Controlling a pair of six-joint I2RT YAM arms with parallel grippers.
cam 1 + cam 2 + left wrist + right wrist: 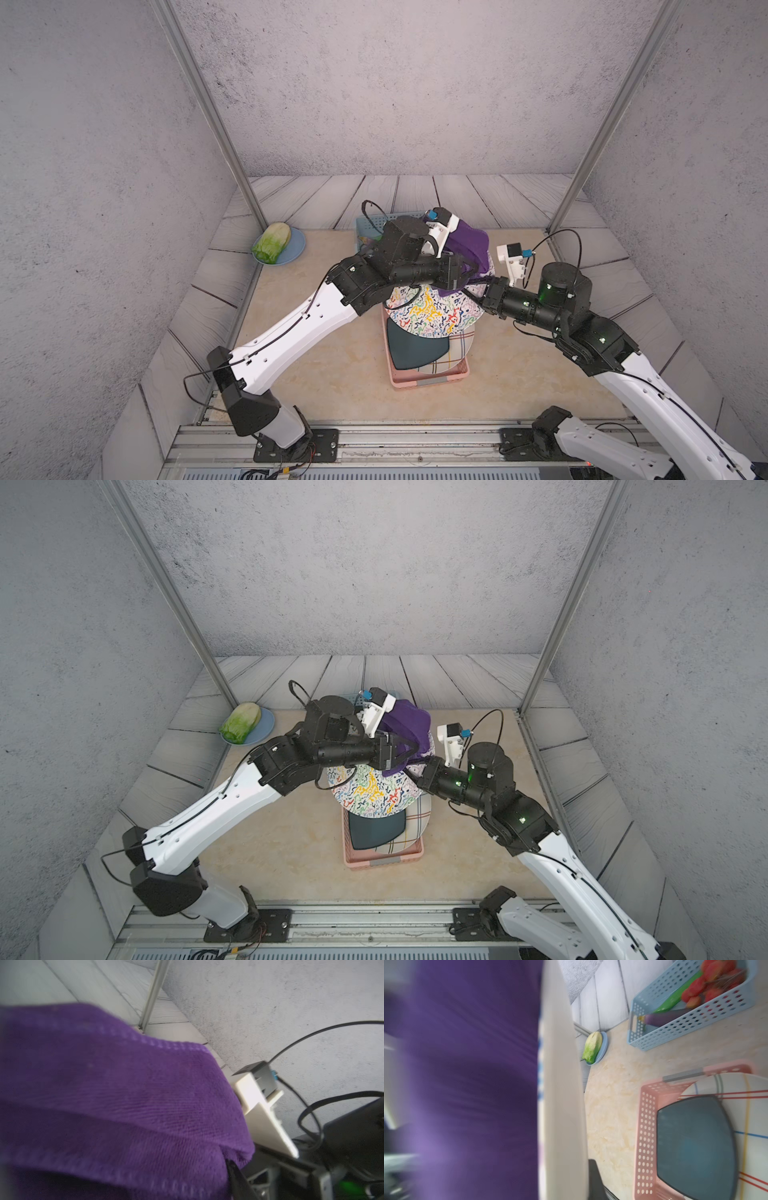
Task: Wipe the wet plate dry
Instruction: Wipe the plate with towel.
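The plate (432, 311) (370, 791), white with coloured squiggles, hangs tilted above a pink basket in both top views. My right gripper (478, 292) (417, 774) is shut on its right rim. In the right wrist view the plate (562, 1084) shows edge-on, with one dark finger (593, 1178) against it. My left gripper (471, 270) (405, 752) is shut on a purple cloth (465, 245) (407, 725) that lies bunched against the plate's far upper part. The cloth (124, 1095) covers much of the left wrist view and hides all but one finger (235, 1176).
Under the plate, the pink basket (428, 380) (643, 1136) holds a dark teal plate (415, 345) and a striped plate (461, 349). A blue basket (368, 224) (685, 1028) of vegetables stands behind. Far left, a lettuce (272, 243) lies on a blue dish (295, 245).
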